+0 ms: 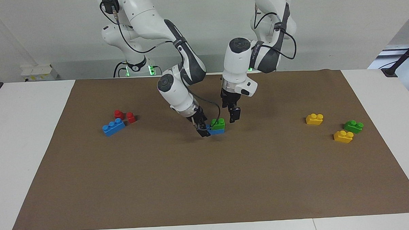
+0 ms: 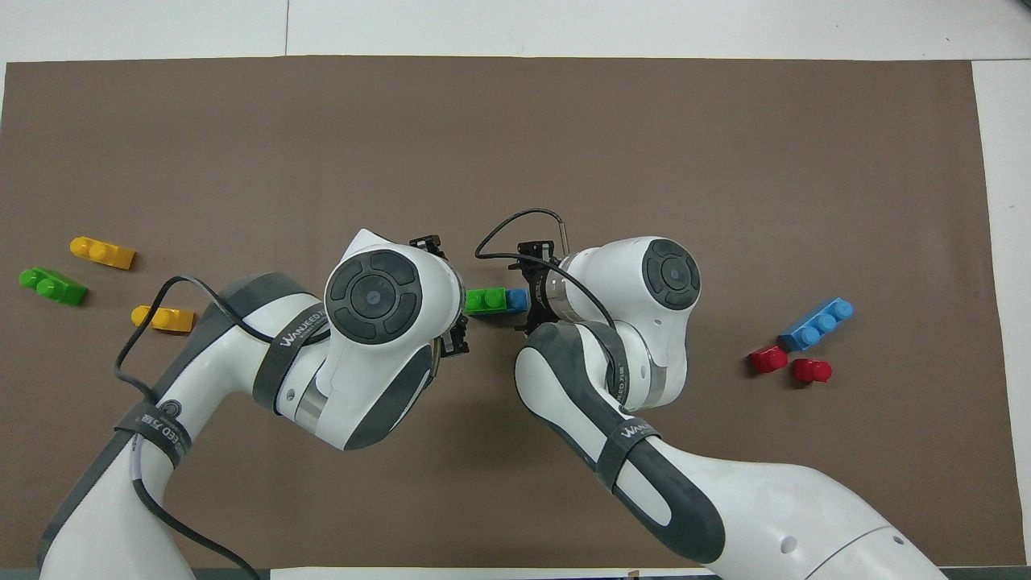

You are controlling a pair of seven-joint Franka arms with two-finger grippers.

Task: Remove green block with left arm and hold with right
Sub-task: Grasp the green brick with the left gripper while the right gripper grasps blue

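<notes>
Facing view: green block [image 1: 218, 124] sits between both claws, seemingly untouched.

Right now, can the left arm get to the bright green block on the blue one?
Probably yes. The left gripper hangs right beside the green block, nothing between them. The right gripper is at the blue block's other end.

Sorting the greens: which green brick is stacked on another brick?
The green block mid-mat, sitting on a blue brick; the darker green brick lies directly on the mat.

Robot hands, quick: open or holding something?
Left gripper: open, empty, beside the green block.
Right gripper: open, at the blue brick, no grip yet.
</notes>
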